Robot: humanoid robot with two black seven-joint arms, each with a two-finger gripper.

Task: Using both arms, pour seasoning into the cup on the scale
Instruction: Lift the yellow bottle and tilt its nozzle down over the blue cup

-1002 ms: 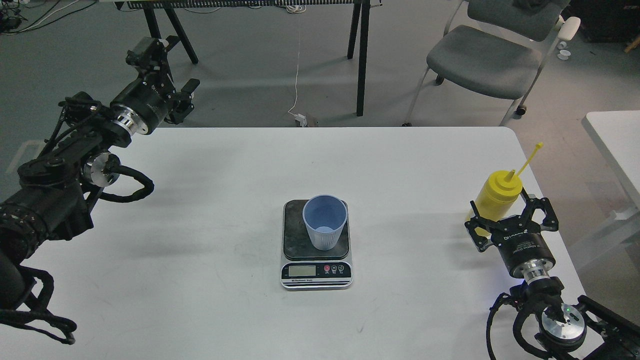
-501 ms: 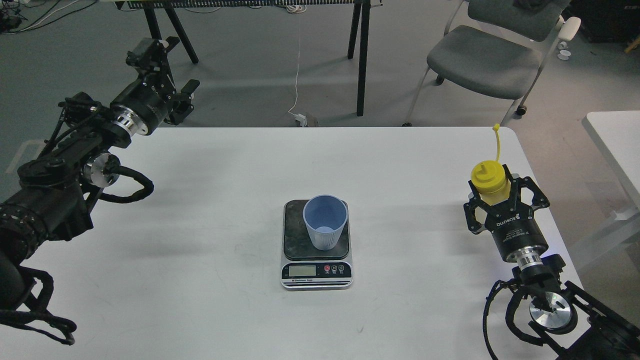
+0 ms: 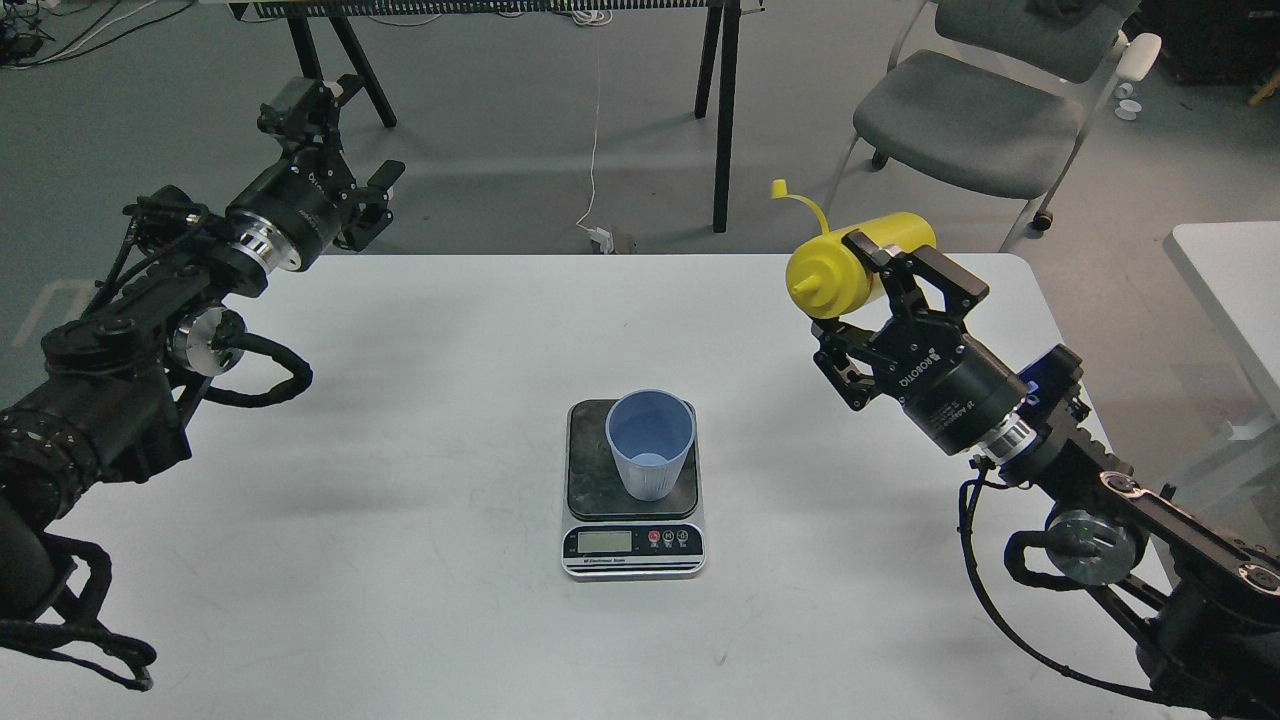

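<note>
The light blue cup (image 3: 650,442) stands upright on the dark plate of the scale (image 3: 633,548) at the middle of the white table. My right gripper (image 3: 880,285) is shut on the yellow seasoning bottle (image 3: 850,264) and holds it in the air, tipped on its side with the nozzle pointing left, up and to the right of the cup. Its cap strap (image 3: 800,203) sticks up to the left. My left gripper (image 3: 345,150) is open and empty beyond the table's far left edge, far from the cup.
The white table (image 3: 400,420) ends just behind the bottle. A grey chair (image 3: 975,120) stands on the floor at the back right. Black table legs (image 3: 722,110) and a white cable stand behind. Another white table (image 3: 1235,290) edge is at the far right.
My right gripper has lifted the bottle off the table's right side, carried it up and left toward the cup, and tipped it from upright onto its side. The left arm barely moved.
</note>
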